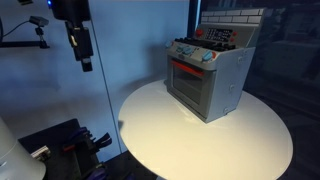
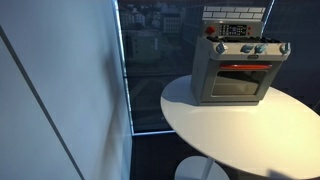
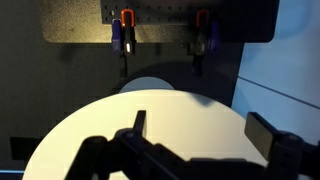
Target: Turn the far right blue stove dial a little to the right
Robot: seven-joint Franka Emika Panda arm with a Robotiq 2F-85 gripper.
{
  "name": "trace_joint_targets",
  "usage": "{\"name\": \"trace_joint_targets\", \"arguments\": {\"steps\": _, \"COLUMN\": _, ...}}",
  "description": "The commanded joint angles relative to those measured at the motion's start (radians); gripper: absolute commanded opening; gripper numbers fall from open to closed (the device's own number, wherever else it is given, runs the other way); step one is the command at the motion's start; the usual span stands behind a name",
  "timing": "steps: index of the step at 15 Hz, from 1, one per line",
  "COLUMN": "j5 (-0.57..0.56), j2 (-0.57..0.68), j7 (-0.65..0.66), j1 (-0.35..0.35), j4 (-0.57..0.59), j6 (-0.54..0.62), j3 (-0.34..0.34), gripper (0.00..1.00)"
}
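Note:
The stove (image 1: pixel 208 82) is a small silver-grey toy oven with a red-trimmed door window, standing on the far side of a round white table (image 1: pixel 190 135). It also shows in an exterior view (image 2: pixel 235 70). A row of light-blue dials runs along its top front; the far right dial (image 2: pixel 283 47) also shows in an exterior view (image 1: pixel 209 57). My gripper (image 1: pixel 85 62) hangs high in the air, above the table near its edge and far from the stove. In the wrist view the gripper (image 3: pixel 200 130) is open and empty above the table (image 3: pixel 170 110).
A dark bench top with red-and-blue clamps (image 3: pixel 122 30) is beyond the table in the wrist view. Dark equipment (image 1: pixel 65 145) is fixed to the bench, lower than the gripper. A pale partition (image 2: pixel 60 90) and a window stand beside the table.

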Motion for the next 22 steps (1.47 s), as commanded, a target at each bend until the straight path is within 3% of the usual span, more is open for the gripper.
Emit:
{"name": "trace_joint_targets", "arguments": {"steps": 1, "j5": 0.007, "j2": 0.024, "j7": -0.003, "j1": -0.002, "j4": 0.018, "j6": 0.011, "j3": 0.003, "gripper": 1.0}}
{"name": "trace_joint_targets", "arguments": {"steps": 15, "j5": 0.031, "j2": 0.179, "j7": 0.01, "j1": 0.045, "j4": 0.152, "j6": 0.177, "j3": 0.057, "gripper": 1.0}}
{"name": "trace_joint_targets", "arguments": {"steps": 22, "j5": 0.034, "j2": 0.308, "j7": 0.02, "j1": 0.073, "j4": 0.236, "j6": 0.325, "j3": 0.095, "gripper": 1.0}}
